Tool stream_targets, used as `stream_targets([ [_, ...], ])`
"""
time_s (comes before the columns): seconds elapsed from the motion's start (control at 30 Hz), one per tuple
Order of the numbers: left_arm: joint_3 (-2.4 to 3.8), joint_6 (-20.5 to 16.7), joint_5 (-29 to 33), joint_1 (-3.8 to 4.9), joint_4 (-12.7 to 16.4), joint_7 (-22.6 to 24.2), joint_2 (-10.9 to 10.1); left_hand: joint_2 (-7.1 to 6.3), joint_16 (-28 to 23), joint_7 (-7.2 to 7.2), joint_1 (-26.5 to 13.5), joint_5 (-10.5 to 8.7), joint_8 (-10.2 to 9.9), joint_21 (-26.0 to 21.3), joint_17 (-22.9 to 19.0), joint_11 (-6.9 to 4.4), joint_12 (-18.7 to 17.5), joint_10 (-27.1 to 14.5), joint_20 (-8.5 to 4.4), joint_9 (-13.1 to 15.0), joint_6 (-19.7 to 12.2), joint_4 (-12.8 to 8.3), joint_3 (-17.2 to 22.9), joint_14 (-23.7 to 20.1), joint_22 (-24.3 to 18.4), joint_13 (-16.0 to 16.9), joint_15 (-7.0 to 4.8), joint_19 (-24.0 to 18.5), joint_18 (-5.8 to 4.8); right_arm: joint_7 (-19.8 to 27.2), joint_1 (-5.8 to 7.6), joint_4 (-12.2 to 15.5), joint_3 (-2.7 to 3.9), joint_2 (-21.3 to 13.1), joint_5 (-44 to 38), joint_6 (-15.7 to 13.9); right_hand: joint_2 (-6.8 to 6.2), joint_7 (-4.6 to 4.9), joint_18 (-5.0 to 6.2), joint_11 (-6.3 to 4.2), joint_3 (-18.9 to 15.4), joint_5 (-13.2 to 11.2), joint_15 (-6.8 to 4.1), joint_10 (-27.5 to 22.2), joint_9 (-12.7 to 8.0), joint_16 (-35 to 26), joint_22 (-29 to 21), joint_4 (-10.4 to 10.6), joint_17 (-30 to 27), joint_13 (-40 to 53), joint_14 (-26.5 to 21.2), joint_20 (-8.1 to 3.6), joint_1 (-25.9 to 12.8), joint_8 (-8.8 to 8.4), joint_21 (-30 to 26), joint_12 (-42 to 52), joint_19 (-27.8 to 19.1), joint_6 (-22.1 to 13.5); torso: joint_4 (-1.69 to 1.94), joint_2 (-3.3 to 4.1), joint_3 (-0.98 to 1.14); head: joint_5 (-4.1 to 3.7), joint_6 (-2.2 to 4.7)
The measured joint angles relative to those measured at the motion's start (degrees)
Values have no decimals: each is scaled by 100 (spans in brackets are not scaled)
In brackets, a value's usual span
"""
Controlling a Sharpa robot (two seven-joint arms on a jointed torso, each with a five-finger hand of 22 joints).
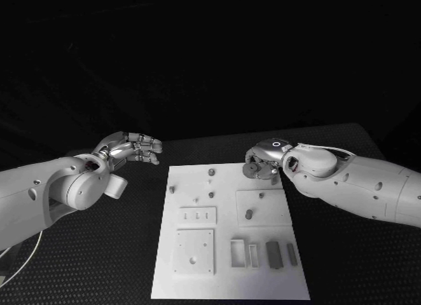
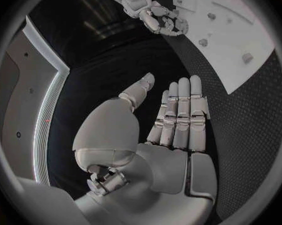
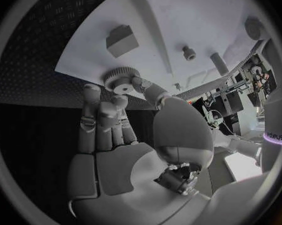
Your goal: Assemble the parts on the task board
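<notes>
Gear (image 3: 121,80), small and toothed, pinched at the fingertips of the right hand (image 1: 264,161); thumb on one side, other fingers on the other. In the head view the right hand hovers over the far right corner of the task board (image 1: 227,279), gear just under its fingertips. Right wrist view: gear sits above the board edge, and beyond the fingers lie a grey block (image 3: 121,40), a small peg (image 3: 189,52) and a short cylinder (image 3: 218,63) on the white plate.

Nearer the robot from the right hand: a raised white square plate (image 1: 262,208) with an oval part on it, then two dark upright bars (image 1: 274,253) and a white slotted bracket (image 1: 238,252). Toward the left hand from there: a slotted plate (image 1: 198,216) and a square plate (image 1: 195,250) with holes. Small pegs (image 1: 212,171) stand on the board's far part.

Left hand (image 1: 133,149) off the board, over the black table (image 1: 82,267) beside the board's far left corner, fingers straight and side by side, thumb apart, holding nothing.
</notes>
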Motion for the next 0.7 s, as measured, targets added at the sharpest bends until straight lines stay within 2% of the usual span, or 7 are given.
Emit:
stream_targets([
  [0.23,0,3,0,0,-1,0,0,0,0,0,0,0,0,0,2,0,0,0,0,0,0,0,0,0,5,2,0,0,-1,-15,-3,8,-1,-9,-40,-11,-22,16,3,20,0,0,22,-18,-6,0,0,0,9,-21,22,1,-25,-22,0,26,0,-16,0,-1,2,4,8],
  [0.33,0,4,0,0,-1,0,0,0,0,21,0,0,0,-22,2,0,0,0,0,5,-21,0,0,0,5,2,0,0,-1,-24,-3,0,0,-12,-47,-3,-95,27,3,28,10,0,34,-25,-6,0,0,63,16,-37,10,1,-98,-22,0,26,0,-27,1,-1,1,7,9],
  [0.5,0,4,0,0,-1,0,0,0,0,21,0,0,0,-22,2,0,0,0,0,5,-21,0,0,0,5,2,0,0,-2,-36,1,-19,3,-12,-52,34,-181,102,4,52,7,0,77,-48,-18,0,0,184,25,-67,-34,2,-184,-93,-25,43,-1,-102,3,-1,-1,-1,4],
  [0.7,0,8,0,-1,-1,-5,-4,0,0,20,0,0,-22,-22,7,2,-22,-3,0,4,-21,0,0,0,4,1,0,0,-3,-36,3,-21,6,-15,-38,67,-182,104,4,76,23,1,78,-58,-18,0,0,200,33,-74,-34,3,-183,-93,-25,49,-1,-104,7,-1,-2,-5,-6],
])
